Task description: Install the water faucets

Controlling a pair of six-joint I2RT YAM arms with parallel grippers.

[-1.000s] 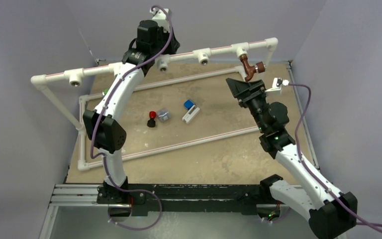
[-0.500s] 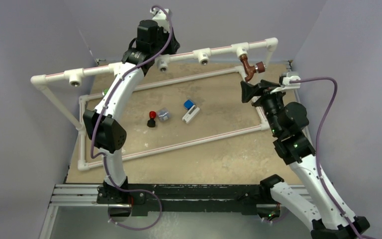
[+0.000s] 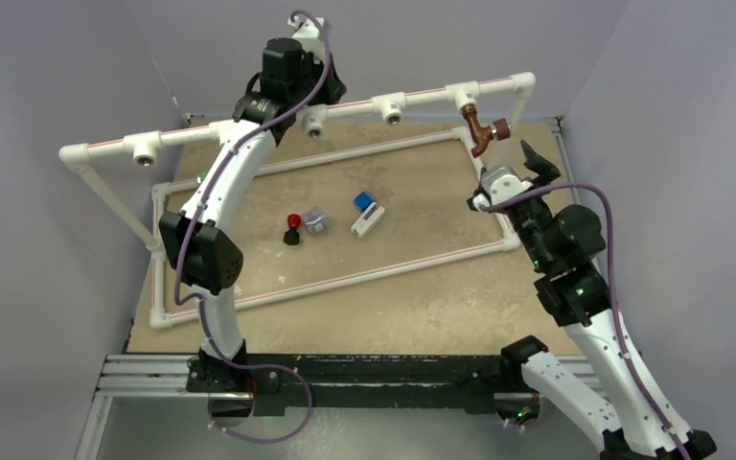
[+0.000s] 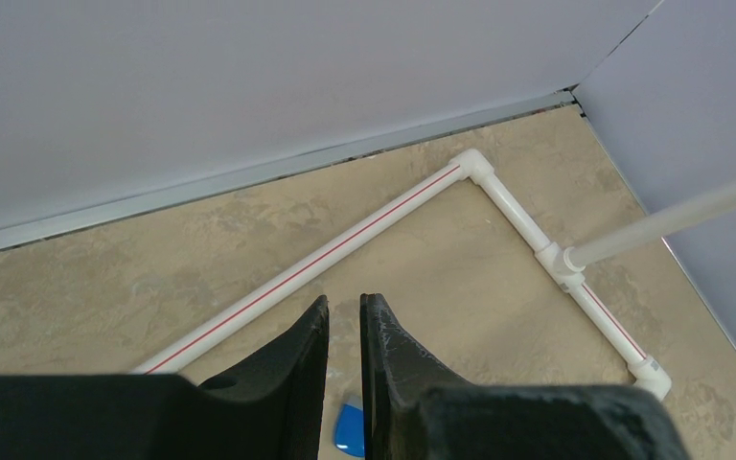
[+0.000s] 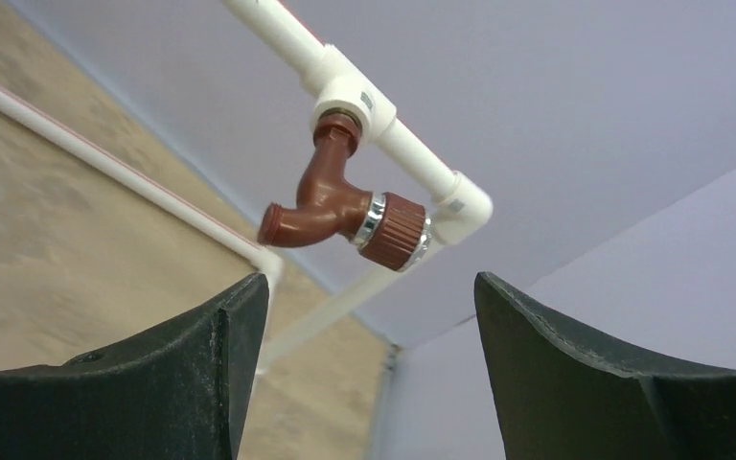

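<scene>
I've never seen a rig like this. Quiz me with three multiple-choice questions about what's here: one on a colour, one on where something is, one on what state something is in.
1. The top of the small knob on the table is:
A red
B yellow
C white

2. The reddish-brown faucet is:
A lying flat on the table
B fitted into a white tee on the raised pipe
C standing on the knob

3. The right gripper is:
A open, holding nothing
B shut on the faucet
C shut on the raised pipe

Answers:
1 A: its cap shows red over a black base.
2 B: its stem goes up into the tee.
3 A: its jaws stand wide apart, with the faucet beyond them, untouched.
</scene>
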